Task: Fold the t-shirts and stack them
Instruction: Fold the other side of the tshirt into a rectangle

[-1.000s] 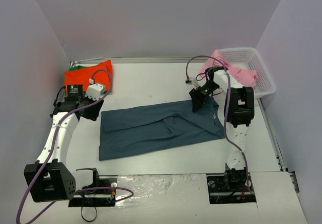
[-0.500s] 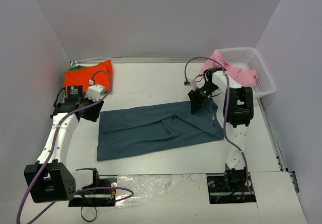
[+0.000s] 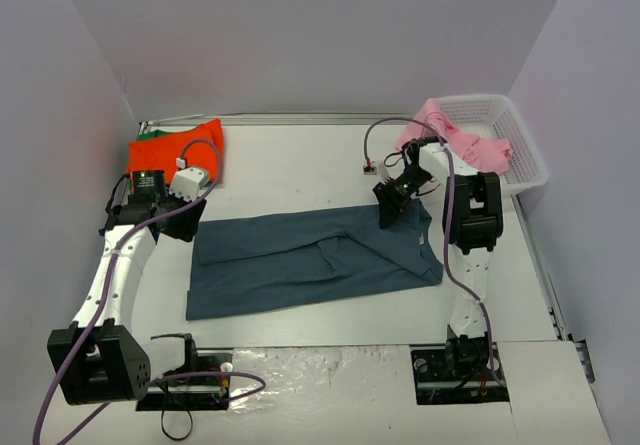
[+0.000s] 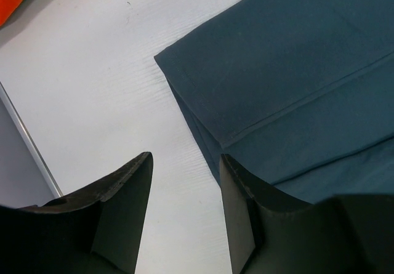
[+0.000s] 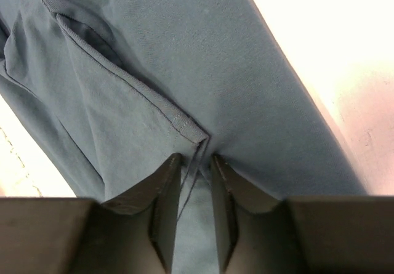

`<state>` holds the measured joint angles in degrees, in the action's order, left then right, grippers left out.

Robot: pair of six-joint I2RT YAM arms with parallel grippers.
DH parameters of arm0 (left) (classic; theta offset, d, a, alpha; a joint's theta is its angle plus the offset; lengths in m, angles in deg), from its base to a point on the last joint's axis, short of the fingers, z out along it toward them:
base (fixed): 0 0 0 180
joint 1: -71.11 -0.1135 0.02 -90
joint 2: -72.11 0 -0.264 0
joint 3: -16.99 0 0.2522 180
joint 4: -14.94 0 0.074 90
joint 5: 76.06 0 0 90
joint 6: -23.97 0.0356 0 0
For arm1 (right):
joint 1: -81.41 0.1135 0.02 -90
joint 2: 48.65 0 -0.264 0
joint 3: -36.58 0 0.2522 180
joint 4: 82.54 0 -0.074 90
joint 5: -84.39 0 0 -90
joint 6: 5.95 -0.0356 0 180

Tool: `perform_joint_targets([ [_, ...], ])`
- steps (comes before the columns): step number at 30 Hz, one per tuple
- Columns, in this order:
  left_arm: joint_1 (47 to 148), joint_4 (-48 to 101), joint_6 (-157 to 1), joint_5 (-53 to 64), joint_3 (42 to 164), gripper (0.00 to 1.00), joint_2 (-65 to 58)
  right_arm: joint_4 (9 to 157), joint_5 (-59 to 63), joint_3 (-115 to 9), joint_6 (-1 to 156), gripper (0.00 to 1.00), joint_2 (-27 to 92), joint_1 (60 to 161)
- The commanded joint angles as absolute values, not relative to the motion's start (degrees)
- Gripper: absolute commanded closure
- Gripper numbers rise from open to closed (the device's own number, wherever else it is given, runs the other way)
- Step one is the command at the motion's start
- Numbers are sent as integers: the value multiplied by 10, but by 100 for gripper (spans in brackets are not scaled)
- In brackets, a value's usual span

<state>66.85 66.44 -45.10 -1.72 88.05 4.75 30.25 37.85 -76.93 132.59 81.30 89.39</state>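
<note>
This slate-blue t-shirt [image 3: 310, 255] is limp and light. My right gripper [image 5: 196, 163] pinches its hem fold, I think; my left gripper [image 4: 184, 169] hangs spread over its corner.

Slate-blue t-shirt [image 3: 300, 255], orange-red t-shirt [image 3: 170, 150] and pink t-shirt [image 3: 475, 147] are plain; basket [image 3: 528, 155] white
</note>
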Motion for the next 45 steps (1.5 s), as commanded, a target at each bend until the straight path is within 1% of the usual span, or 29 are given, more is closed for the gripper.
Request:
perform_joint_targets([
  [1,663,668,-458,-28,885,54,64,265,375,-763,1332,78,791,902],
  [10,659,668,-459,-34,882,54,65,265,368,-768,1321,93,779,904],
  [17,658,668,-460,-41,882,54,67,262,362,-765,1313,95,754,905],
  [22,658,668,-459,-45,881,54,69,257,361,-760,1310,100,728,909],
  [45,657,669,-459,-50,881,53,72,231,348,-624,1331,100,583,988],
])
